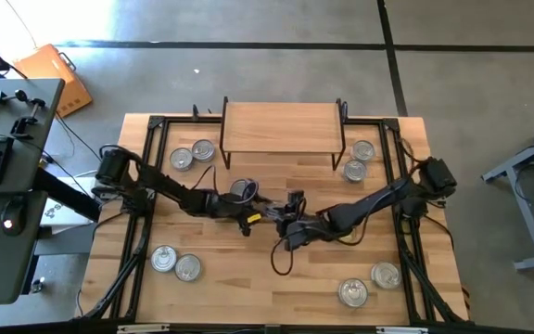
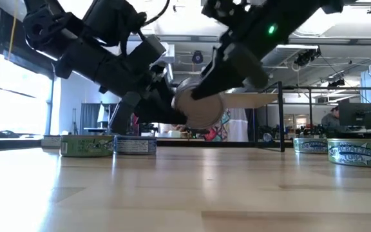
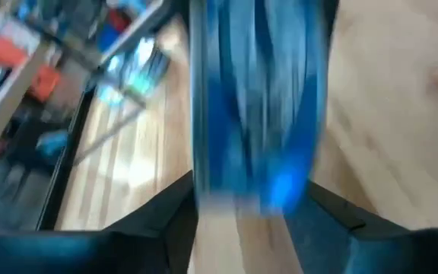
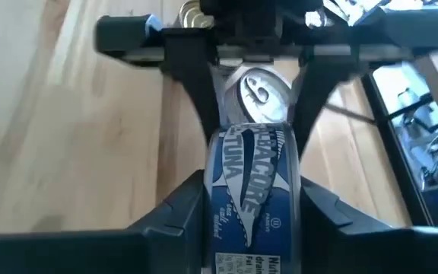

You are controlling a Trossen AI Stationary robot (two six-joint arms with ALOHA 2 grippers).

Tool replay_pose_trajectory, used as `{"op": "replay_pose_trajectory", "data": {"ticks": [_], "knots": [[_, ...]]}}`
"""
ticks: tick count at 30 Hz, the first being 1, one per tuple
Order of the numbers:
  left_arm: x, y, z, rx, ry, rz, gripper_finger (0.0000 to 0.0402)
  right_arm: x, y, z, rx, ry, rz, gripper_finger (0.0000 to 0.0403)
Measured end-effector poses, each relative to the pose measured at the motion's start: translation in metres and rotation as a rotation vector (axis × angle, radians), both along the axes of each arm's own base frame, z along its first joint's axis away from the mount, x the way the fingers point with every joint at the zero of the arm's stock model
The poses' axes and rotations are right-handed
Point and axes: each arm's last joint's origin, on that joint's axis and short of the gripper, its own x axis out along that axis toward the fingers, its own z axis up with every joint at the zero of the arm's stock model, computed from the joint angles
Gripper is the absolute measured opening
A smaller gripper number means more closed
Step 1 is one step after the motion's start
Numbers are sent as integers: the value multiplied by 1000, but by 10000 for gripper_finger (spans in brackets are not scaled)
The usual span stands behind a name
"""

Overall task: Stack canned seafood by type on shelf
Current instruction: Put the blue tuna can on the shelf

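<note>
While my two arms meet over the middle of the worktop (image 1: pixel 248 297) in front of the shelf (image 1: pixel 281 127), a blue-labelled tuna can (image 4: pixel 253 190) sits on edge between both: right end effector (image 4: pixel 253 209) clasps it; left end effector (image 4: pixel 255 72) straddles it, grip unclear.

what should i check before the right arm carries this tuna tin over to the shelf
1. Blue-labelled round tuna tin with silver lid seated between the right claw fingers: ok
2. Left claw free of the tin: cannot tell; it sits right at the lid end
3. Tin off the large wooden tabletop: ok, the low view shows it in the air
4. Room on the light wooden shelf top with black legs: ok, nothing on it
5. Label readable for sorting by type: ok, tuna
</note>
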Motion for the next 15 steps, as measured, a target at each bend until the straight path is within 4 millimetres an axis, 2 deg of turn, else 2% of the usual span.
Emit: {"op": "replay_pose_trajectory", "data": {"ticks": [4,8,11,15], "knots": [[-9,1,0,36,69,112,194,-9,13,30,-84,29,-58,121],[-13,-1,2,-58,90,123,195,-18,13,64,-218,71,-83,121],[-14,-4,1,-118,93,104,192,-25,-10,85,-274,129,-111,121],[-16,-3,-3,-123,106,110,190,-33,-63,97,-312,197,-220,121]]}}
